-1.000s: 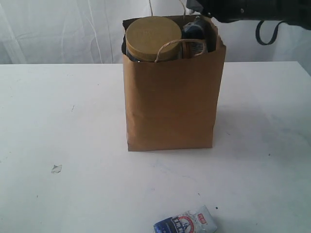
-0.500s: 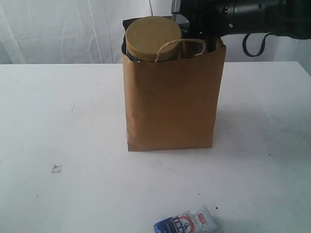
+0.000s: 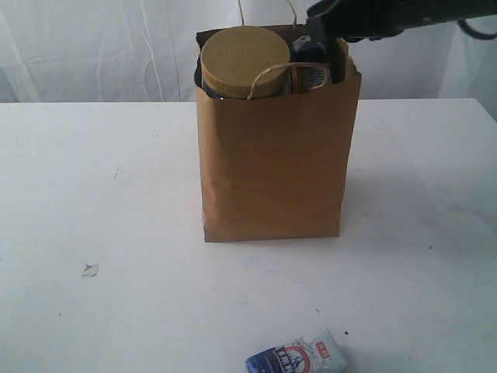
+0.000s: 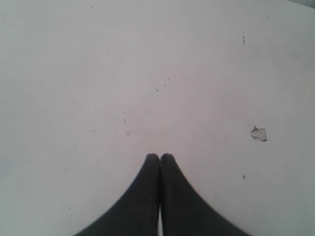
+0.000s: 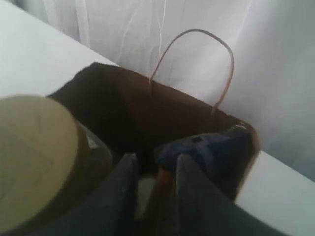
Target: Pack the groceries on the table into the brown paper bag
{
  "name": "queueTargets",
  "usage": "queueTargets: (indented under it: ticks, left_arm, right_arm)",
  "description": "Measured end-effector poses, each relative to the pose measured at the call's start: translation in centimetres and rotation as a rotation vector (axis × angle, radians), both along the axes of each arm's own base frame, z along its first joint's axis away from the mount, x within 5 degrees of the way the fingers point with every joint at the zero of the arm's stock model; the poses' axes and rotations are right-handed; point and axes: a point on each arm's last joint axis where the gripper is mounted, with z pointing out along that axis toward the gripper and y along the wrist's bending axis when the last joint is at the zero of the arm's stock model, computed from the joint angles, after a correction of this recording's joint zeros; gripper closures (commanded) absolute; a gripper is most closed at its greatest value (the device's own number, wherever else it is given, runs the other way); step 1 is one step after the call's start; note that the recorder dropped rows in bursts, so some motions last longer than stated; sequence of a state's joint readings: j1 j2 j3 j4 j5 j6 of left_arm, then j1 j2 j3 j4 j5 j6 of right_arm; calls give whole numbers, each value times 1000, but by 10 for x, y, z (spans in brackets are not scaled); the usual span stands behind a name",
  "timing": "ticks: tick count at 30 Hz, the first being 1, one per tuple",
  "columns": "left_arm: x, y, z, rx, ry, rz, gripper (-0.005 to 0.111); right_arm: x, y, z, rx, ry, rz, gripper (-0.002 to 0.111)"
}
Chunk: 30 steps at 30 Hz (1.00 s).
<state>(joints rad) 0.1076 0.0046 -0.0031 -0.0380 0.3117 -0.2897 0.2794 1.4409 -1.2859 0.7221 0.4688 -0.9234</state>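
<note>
Our left claw is clenched on nothing, the right claw at the bag's mouth we cannot read, and the small packet, lying on the table well apart from the bag, looks light and crinkly, best pinched across its middle.

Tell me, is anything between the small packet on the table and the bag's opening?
On the table, nothing visible lies between packet and bag. At the opening, the jar lid fills much of it and the right gripper hangs over the rest.
</note>
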Motion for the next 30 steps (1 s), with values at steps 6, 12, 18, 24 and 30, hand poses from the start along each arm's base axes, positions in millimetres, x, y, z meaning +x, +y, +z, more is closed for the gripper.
queueTargets:
  ticks: [6,12,18,24,30]
  left_arm:
    - [0,0,0,0,0,0,107]
    - [0,0,0,0,0,0,107]
    - [0,0,0,0,0,0,107]
    - [0,2,0,129,10,-34,107]
    - [0,4,0,273,24,-78,107]
  right_arm:
    - [-24,-28,22,-217,-62,-137,108]
    - [-20,-80,1,-310,63,-445,108]
    - [-15,-130,-83,-131,316,-766,108]
    - [-44,-142,-146,-9,405,-840,108]
    - [-100,-127,-133,161,75,-707,108]
